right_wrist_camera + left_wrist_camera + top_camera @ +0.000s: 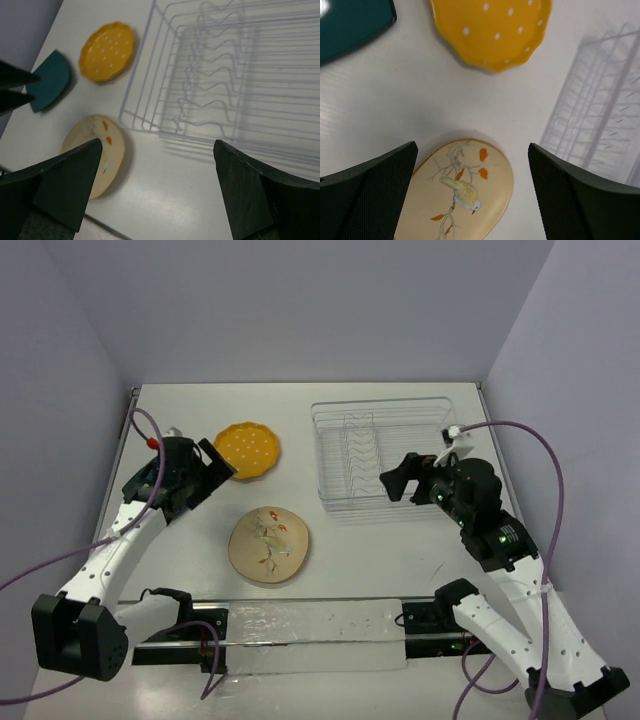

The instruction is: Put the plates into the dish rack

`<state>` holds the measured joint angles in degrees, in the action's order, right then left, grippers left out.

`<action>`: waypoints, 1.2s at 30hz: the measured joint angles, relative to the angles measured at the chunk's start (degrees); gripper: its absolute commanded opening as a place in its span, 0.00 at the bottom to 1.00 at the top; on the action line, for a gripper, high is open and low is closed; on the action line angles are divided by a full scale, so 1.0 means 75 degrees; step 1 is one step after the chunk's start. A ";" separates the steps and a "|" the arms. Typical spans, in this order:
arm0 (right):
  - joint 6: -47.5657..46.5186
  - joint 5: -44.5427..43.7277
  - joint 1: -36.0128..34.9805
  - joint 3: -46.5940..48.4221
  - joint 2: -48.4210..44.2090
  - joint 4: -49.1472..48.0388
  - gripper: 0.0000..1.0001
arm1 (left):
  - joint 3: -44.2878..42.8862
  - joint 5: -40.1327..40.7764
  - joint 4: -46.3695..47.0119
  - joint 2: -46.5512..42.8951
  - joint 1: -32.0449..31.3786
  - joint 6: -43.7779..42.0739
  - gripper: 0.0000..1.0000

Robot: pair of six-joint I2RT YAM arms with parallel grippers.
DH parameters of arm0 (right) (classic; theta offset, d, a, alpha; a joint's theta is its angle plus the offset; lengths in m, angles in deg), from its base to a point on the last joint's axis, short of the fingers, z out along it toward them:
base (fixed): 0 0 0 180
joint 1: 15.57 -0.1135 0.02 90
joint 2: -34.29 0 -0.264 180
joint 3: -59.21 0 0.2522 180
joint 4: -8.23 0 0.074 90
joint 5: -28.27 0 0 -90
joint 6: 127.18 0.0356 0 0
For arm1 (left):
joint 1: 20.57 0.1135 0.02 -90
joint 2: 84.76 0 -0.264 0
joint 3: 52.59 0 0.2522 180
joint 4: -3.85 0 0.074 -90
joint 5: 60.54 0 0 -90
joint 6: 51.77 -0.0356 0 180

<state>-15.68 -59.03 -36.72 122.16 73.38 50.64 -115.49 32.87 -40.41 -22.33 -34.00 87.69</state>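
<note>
Nothing loaded yet: cream plate near the spread, empty left gripper, yellow plate and teal plate ahead; rack bare just ahead of the spread, empty right gripper.

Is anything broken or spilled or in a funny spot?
No, nothing stands out. The cream plate, the yellow plate and the teal plate all lie flat on the table, with no cracks showing. The dish rack sits level and empty beside them.
</note>
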 measured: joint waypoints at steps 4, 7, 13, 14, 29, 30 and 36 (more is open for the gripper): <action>0.0014 -0.0401 -0.1436 -0.0411 0.0256 -0.0037 1.00 | 0.0399 -0.0053 -0.0247 0.0197 -0.0408 0.0160 0.99; 0.0016 -0.0467 -0.2463 -0.0804 0.0468 -0.0051 1.00 | 0.0655 -0.0031 -0.0427 0.0170 -0.0593 0.0338 0.99; 0.0218 -0.0360 -0.3572 -0.1171 0.1200 -0.0570 1.00 | 0.1505 -0.0044 -0.0577 0.0087 -0.0663 0.0735 0.93; 0.0262 -0.0394 -0.3796 -0.1211 0.1417 -0.0781 1.00 | 0.1639 -0.0055 -0.0583 0.0092 -0.0665 0.0778 0.90; 0.2079 -0.0890 -0.4713 -0.1615 0.4053 -0.3252 1.00 | 0.2471 -0.0388 -0.0614 0.0568 -0.0746 0.1334 0.45; 0.2253 -0.0914 -0.4738 -0.1626 0.4181 -0.3362 1.00 | 0.2572 -0.0417 -0.0609 0.0427 -0.0748 0.1402 0.44; 0.3495 -0.1120 -0.4936 -0.1764 0.4928 -0.4115 1.00 | 0.3007 -0.0545 -0.0617 -0.0251 -0.0749 0.1639 0.39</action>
<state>10.53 -67.43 -73.74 108.93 110.34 19.78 -92.94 28.78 -45.04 -24.20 -39.62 99.99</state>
